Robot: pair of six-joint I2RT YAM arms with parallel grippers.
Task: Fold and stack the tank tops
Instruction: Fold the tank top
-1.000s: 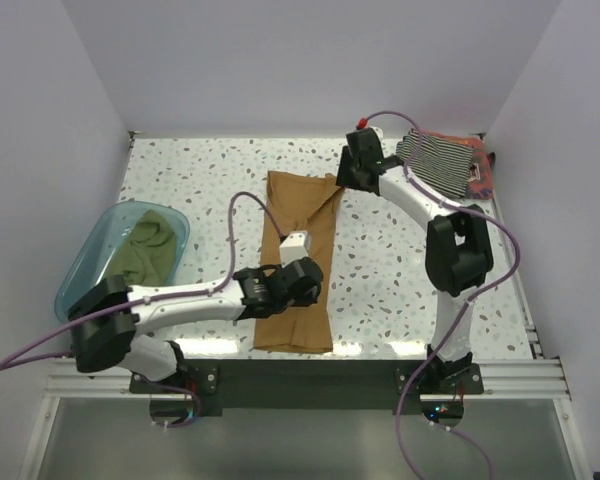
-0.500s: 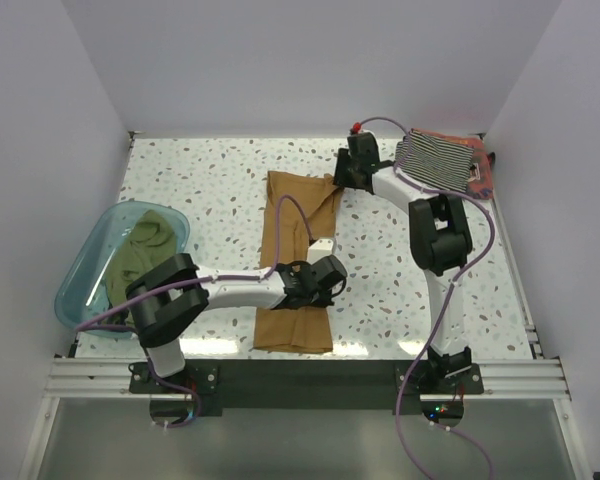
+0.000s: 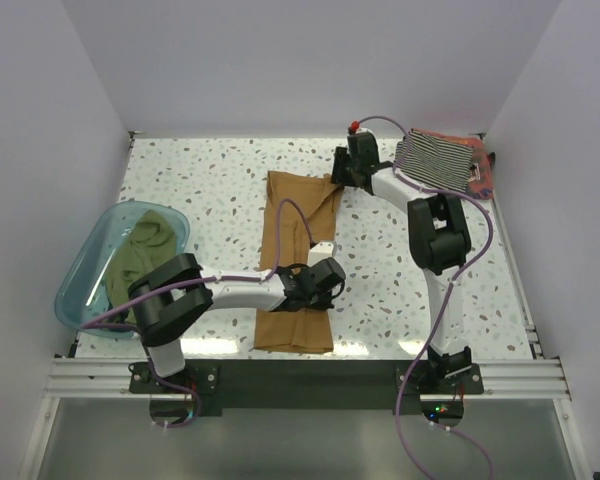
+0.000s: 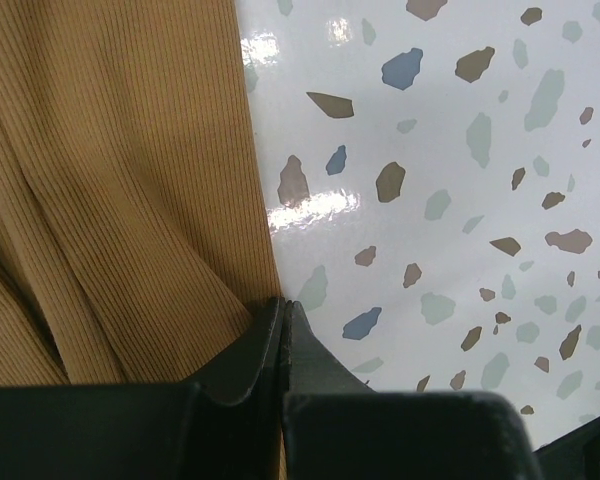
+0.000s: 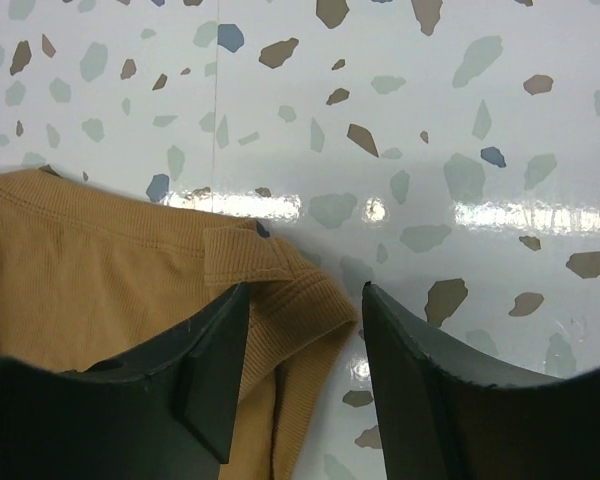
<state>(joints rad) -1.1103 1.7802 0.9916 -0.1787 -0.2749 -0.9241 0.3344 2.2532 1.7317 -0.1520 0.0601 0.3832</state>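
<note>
Pinching the tan top right at its edge with the left gripper, tips pressed tight, cloth to their left, bare table to their right. Straddling the far corner with the right gripper, spread, not yet biting. Best to close there first, then lift both together, level, carrying the edge across. Lying long from one gripper to the other; neck end hard to call.

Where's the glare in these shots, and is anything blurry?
Left wrist view: glare patches on the table beside the tan tank top. Right wrist view: a glare band beyond that top. Top view: glare along the near edge; nothing notably blurred.
</note>
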